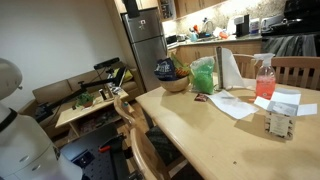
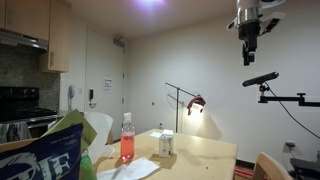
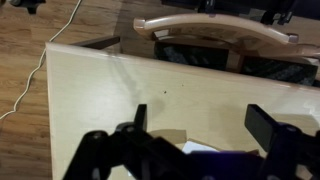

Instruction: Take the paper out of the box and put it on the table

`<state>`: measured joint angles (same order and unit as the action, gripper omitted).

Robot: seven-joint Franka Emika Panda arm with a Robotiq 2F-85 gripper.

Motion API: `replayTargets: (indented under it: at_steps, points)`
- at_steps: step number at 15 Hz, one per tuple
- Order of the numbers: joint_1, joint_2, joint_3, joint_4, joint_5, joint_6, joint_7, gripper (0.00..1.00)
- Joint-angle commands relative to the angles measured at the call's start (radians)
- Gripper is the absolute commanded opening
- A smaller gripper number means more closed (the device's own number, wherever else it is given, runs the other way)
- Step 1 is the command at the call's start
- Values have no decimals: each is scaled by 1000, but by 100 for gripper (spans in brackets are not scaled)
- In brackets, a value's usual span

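Gripper (image 2: 247,58): we see it high above the table (image 2: 205,155), fingers (image 3: 140,118) spread apart, nothing between them
Box (image 1: 279,123): upright at the table's right, just beside the pink spray bottle (image 1: 264,78)
Paper (image 1: 285,100): white, at the box's top

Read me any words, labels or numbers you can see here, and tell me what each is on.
On the blue bag: large white letters, cut off and blurred, unreadable.
On the box: dark markings, too small to read.
On the pink spray bottle: no legible label.
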<state>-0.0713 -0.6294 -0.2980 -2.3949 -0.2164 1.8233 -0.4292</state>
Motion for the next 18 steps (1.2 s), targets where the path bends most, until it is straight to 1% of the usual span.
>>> replayTargets:
  at_steps: [1,5,8,10,13,18]
  points:
    - [-14,3,11,2,8,-1,-7,100]
    - [-12,27,9,6,16,33,9,100]
    - [4,63,5,24,44,92,1,100]
    - [11,95,4,33,69,151,-2,100]
    - [13,170,-3,67,115,206,-10,100]
    - [-3,336,-8,169,168,216,-11,100]
